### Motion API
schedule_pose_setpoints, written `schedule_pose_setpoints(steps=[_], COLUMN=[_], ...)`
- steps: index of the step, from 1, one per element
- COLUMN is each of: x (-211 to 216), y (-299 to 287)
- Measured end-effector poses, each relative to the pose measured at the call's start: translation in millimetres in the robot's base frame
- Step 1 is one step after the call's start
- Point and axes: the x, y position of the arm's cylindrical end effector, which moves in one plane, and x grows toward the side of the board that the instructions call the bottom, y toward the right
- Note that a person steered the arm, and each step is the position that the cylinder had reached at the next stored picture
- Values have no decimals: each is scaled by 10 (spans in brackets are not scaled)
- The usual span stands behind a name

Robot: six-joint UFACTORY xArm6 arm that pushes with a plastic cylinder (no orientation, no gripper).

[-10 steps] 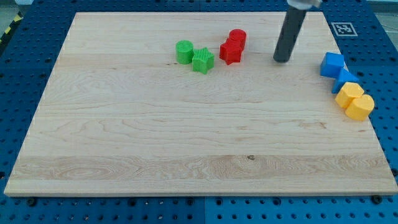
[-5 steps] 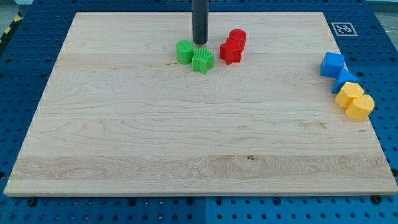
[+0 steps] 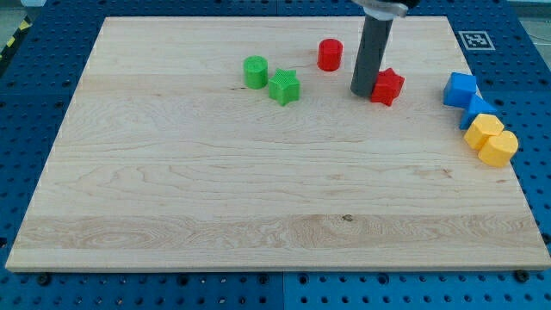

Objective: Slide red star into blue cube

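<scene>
The red star [image 3: 388,86] lies on the wooden board at the upper right of centre. My tip [image 3: 362,91] touches the star's left side. The blue cube [image 3: 461,89] sits near the board's right edge, a short gap to the right of the star. The dark rod rises from the tip to the view's top.
A red cylinder [image 3: 330,54] stands up and left of my tip. A green cylinder [image 3: 255,71] and green star [image 3: 283,87] lie further left. A second blue block [image 3: 479,109] and two yellow blocks [image 3: 491,140] cluster below the blue cube at the board's right edge [image 3: 516,172].
My tip swept from the right to above the green blocks, then back right. The red star moved right with it, away from the red cylinder and toward the blue cube.
</scene>
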Motion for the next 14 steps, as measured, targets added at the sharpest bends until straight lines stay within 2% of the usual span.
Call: schedule_pose_setpoints(steps=[2, 3, 4, 5, 6, 7, 8, 9, 10, 11, 13, 14], x=[42, -140, -11, 298, 167, -230, -336, -299, -501, -789, -572, -566], y=[72, 144, 101, 110, 338, 495, 532, 232, -36, 135, 1124, 1127])
